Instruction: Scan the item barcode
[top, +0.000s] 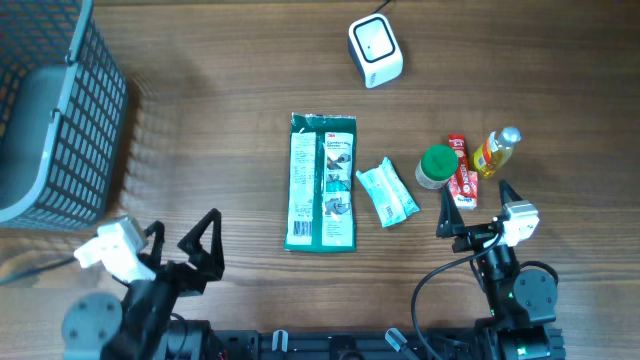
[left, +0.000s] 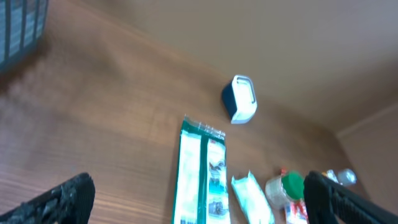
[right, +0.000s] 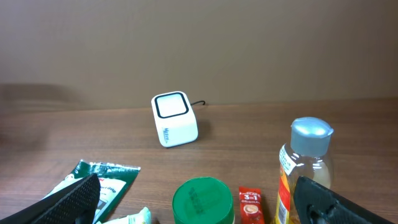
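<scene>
One basket (top: 95, 110) stands well apart from the scanner (top: 375, 50) and the packet (top: 322, 180).

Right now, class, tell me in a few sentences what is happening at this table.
Nothing is being handled yet. The left gripper and right gripper both sit open and empty at the near edge. A long green packet, a small pale packet, a green-lidded jar, a red sachet and a yellow bottle wait on the table, with the white scanner beyond them.

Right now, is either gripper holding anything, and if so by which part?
Nothing is held. The left gripper and the right gripper both stand open and empty, with every item lying on the table.
</scene>
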